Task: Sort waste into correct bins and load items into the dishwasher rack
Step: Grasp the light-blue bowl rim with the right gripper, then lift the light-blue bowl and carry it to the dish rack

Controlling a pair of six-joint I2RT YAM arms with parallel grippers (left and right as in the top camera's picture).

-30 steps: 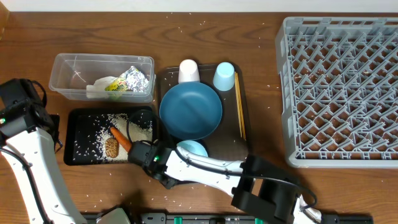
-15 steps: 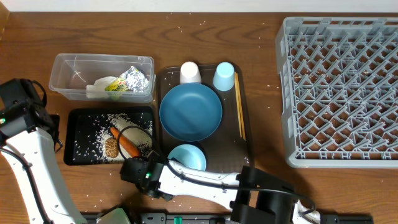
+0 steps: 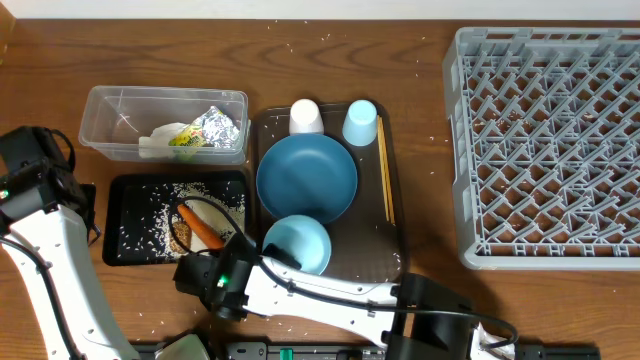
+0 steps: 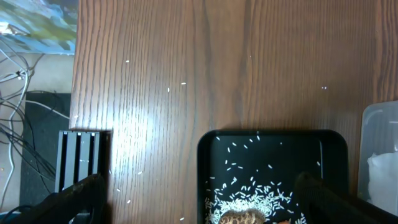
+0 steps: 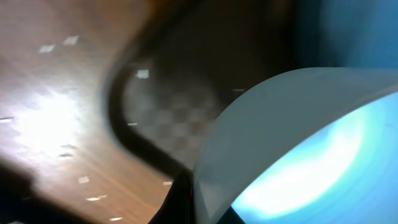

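Blue plate point(image 3: 306, 175) crowds bowl's point(image 3: 298, 245) far side; carrot point(image 3: 200, 226), black tray point(image 3: 128, 205) just beside

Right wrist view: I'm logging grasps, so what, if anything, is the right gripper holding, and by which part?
The right gripper is shut on the light blue bowl, pinching its rim on the side nearest the black tray.

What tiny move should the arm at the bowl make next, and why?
Probably lift the bowl slightly, straight up. The right gripper looks shut on its left rim, the bowl appears empty above the brown tray, and the dishwasher rack it belongs in stands off to the right.
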